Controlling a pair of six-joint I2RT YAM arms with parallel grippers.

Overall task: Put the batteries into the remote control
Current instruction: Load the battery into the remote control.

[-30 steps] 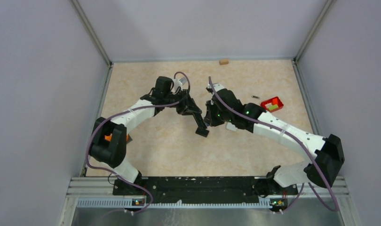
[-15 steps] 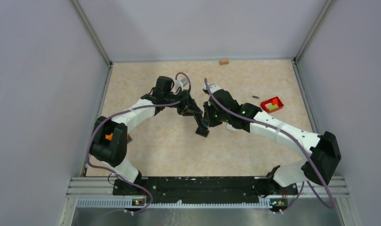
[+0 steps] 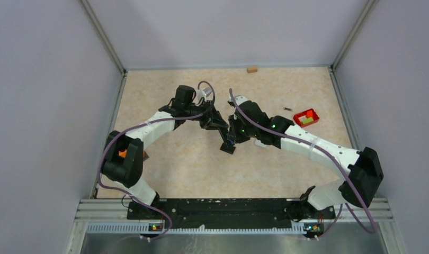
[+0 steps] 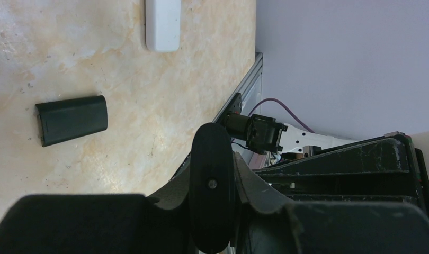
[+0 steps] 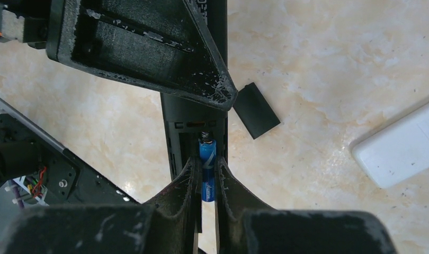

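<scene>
Across the pale mottled surface [image 3: 180, 169] both arms meet near the middle. The left pincer [image 3: 221, 132] is clamped on the black remote control [image 5: 194, 114], with the open battery bay turned toward the right pincer [image 5: 205, 164]. The right pincer is closed on a blue battery [image 5: 207, 177], whose far end sits at the bay's spring [image 5: 204, 136].

The step in hand looks like seating this cell. Next, I judge, it needs a push along its length against the spring. Then the near end must tip down between the bay's walls before the grip lets go.

Off the right pincer's right side lie a white slab [image 5: 405, 151] and, nearer, the loose black cover [image 5: 257, 110], both apart from the remote. Room is tight where the left pincer's tip overhangs the bay. Back toward the right pincer's own wrist the way out looks open.
</scene>
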